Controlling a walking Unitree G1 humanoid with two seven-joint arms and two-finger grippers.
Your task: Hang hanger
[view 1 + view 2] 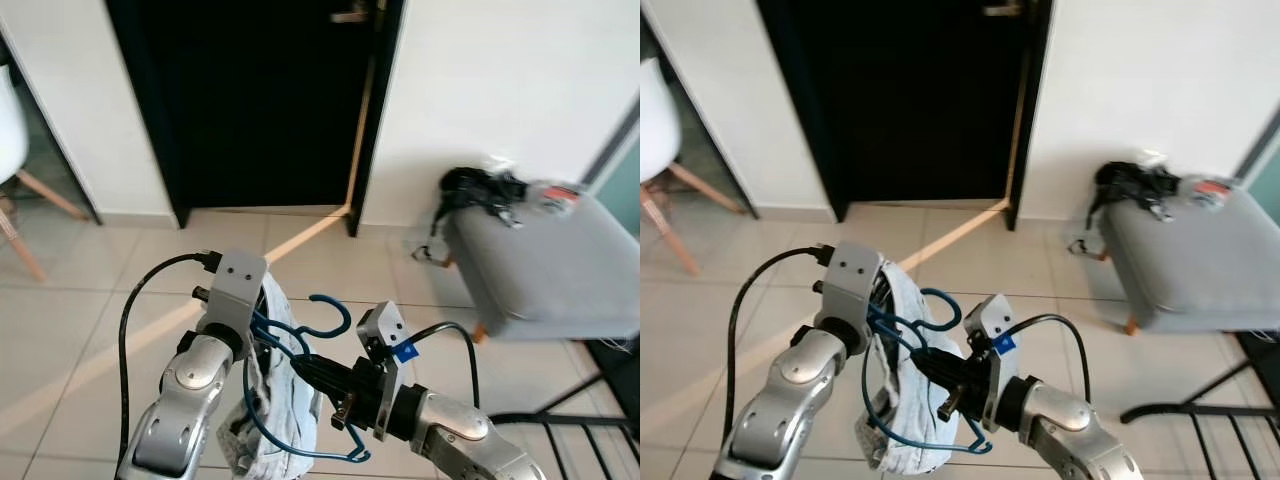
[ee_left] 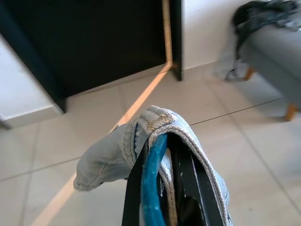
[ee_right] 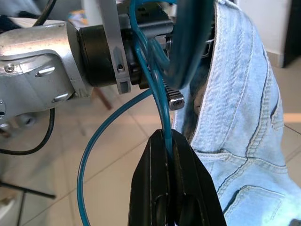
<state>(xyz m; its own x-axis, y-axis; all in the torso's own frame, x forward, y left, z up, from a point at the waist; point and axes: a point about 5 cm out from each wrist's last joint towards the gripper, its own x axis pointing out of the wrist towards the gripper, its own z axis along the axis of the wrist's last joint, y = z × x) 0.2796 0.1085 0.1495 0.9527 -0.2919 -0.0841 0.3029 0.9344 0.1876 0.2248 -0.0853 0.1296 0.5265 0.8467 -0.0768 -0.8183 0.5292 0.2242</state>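
Note:
A blue wire hanger (image 1: pixel 335 305) with a pair of light denim jeans (image 1: pixel 280 425) draped over it is held up in front of me, above the tiled floor. My left gripper (image 2: pixel 164 188) is shut on the hanger's shoulder, with the waistband of the jeans (image 2: pixel 155 125) folded over its black fingers (image 2: pixel 193 183). From the right, my right gripper (image 1: pixel 300 368) is shut on the thin blue wire (image 3: pixel 164 117) just below the left wrist (image 3: pixel 42 52). The hook curls upward between the two arms. The denim hides the left fingertips in the head views.
Straight ahead is a dark shut door (image 1: pixel 260 100) between white walls. A grey padded stool (image 1: pixel 545 265) with dark clutter (image 1: pixel 480 190) on it stands to the right. At the far left is a white chair (image 1: pixel 10 120), and at the lower right a black metal rack (image 1: pixel 580 430).

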